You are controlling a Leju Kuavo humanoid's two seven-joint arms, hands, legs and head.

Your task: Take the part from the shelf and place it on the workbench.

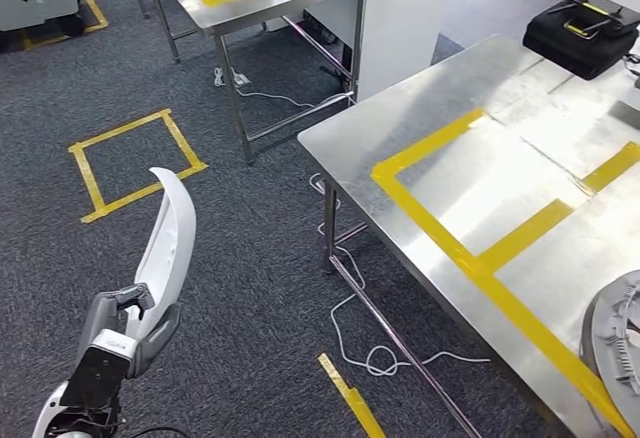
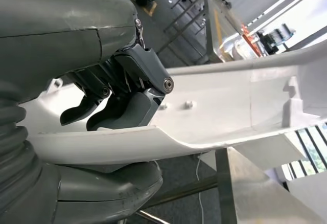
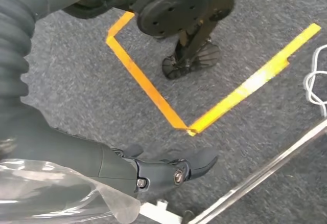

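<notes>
1 long white curved part (image 1: pixel 170 243) stands up from the left hand (image 1: pixel 128 328), over the carpet and well left of the steel workbench (image 1: pixel 453 128). Its fingers (image 2: pixel 131 109) wrap one edge, thumb beneath. It looks light, stiff and slick; holding nearer the middle would likely steady it. The right hand (image 3: pixel 162 170) hangs with fingers extended, holding nothing. No readable writing.

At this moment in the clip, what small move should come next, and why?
Probably carry the white part toward the workbench on the robot's right. The left hand already grips the part, but holds it over the carpet, well short of the yellow-taped steel top. The right hand hangs near the floor, seemingly holding nothing.
</notes>
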